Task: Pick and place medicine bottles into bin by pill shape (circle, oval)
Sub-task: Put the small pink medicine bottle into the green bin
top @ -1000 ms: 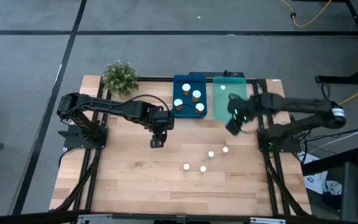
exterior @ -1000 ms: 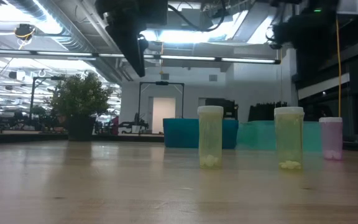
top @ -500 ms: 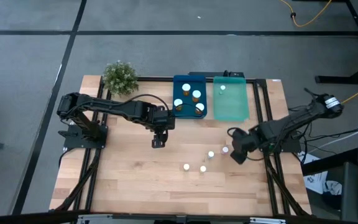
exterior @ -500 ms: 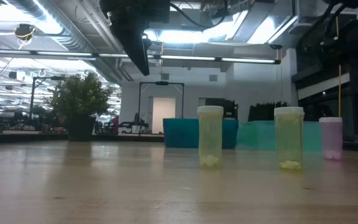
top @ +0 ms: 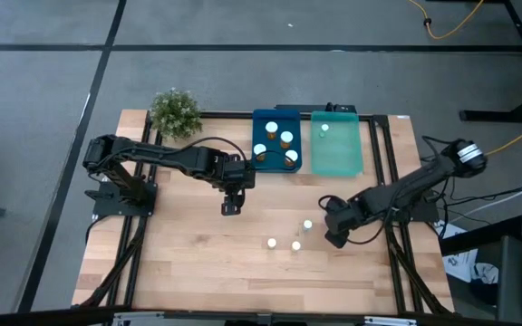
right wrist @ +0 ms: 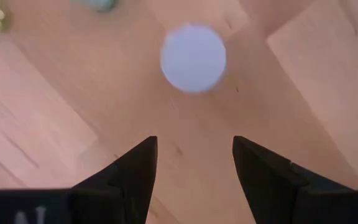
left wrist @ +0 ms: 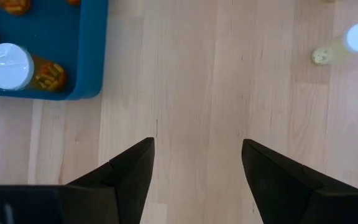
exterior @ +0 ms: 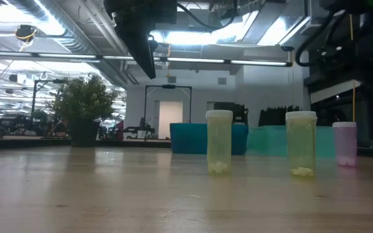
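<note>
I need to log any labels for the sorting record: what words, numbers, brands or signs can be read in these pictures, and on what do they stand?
None can be read.
Bottles on the table: no label shows.
Bottles in the blue tray: only white caps and amber bodies show.
Teal tray: no marking.
Left wrist view, bottom corner: a pale mark on the dark gripper body, cut off and unreadable.
Room behind the table: too small and blurred for any sign.

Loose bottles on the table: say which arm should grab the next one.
Right. The right gripper, open, hangs over a white-capped bottle; the left gripper hangs open above bare wood, farther away.
</note>
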Robot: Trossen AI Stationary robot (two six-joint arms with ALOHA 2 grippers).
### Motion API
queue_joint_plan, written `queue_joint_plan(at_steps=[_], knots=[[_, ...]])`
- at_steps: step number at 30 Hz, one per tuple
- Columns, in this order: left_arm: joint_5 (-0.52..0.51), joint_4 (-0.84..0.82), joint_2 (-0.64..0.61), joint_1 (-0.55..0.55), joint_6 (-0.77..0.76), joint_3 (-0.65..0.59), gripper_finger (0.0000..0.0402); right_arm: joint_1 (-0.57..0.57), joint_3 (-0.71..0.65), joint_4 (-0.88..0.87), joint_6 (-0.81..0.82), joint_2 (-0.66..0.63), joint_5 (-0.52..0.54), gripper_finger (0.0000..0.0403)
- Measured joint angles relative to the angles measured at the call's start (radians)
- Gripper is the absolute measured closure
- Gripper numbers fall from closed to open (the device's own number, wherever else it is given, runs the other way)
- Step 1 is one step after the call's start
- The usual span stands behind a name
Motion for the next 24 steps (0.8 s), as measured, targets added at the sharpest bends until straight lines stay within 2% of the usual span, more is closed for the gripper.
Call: queue_joint_plan(at_steps=[12, 24], knots=[[0.000, 0.001, 0.000, 0.000, -0.002, 0.000, 0.0168, -0.085, 0.027, 0.064, -0.172, 0.044, 0.043, 0.0191], [0.000, 0.001, 0.000, 0.000, -0.002, 0.000, 0.0168, -0.121, 0.027, 0.072, -0.188, 0.044, 0.062, 0.0192]])
